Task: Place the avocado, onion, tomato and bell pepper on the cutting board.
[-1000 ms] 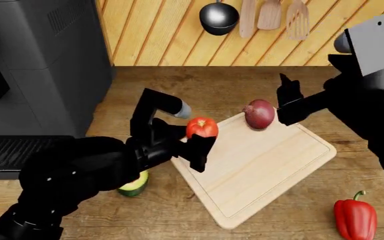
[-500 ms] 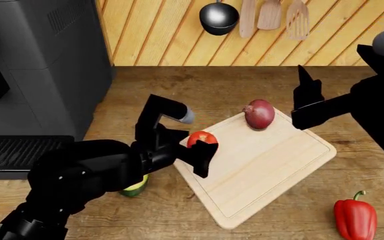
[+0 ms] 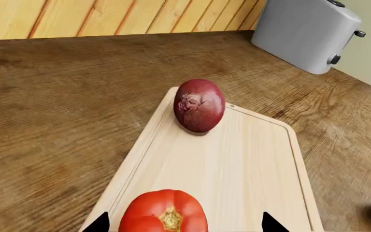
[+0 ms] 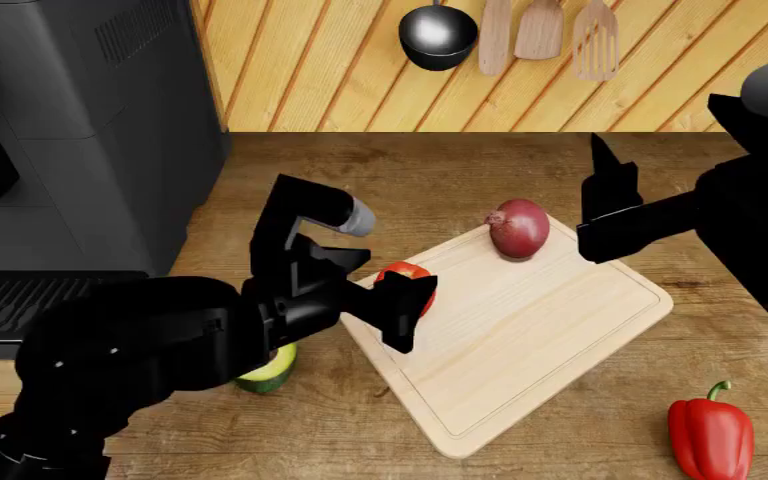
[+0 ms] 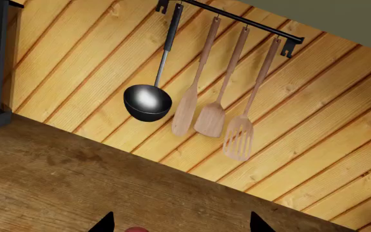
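— Where's the tomato (image 4: 403, 273) now?

— Between the jaws of my left gripper (image 4: 387, 292), over the near-left edge of the cutting board (image 4: 544, 330). In the left wrist view both fingertips stand a little clear of its sides, so I judge the jaws wide rather than clamped. Whether it rests on the wood I can't tell.

— And the others?

— The onion (image 4: 519, 227) sits on the board's far corner. The avocado (image 4: 267, 370) lies on the worktop (image 4: 357, 430) just off the board, half hidden under my left arm. The bell pepper (image 4: 710, 436) stands on the worktop, well apart. My right gripper (image 4: 603, 200) hovers beside the onion, holding nothing; its jaws look parted.

— What might go wrong?

— The tomato is round and near the edge. A finger brushing it as I pull back could roll it off the board.
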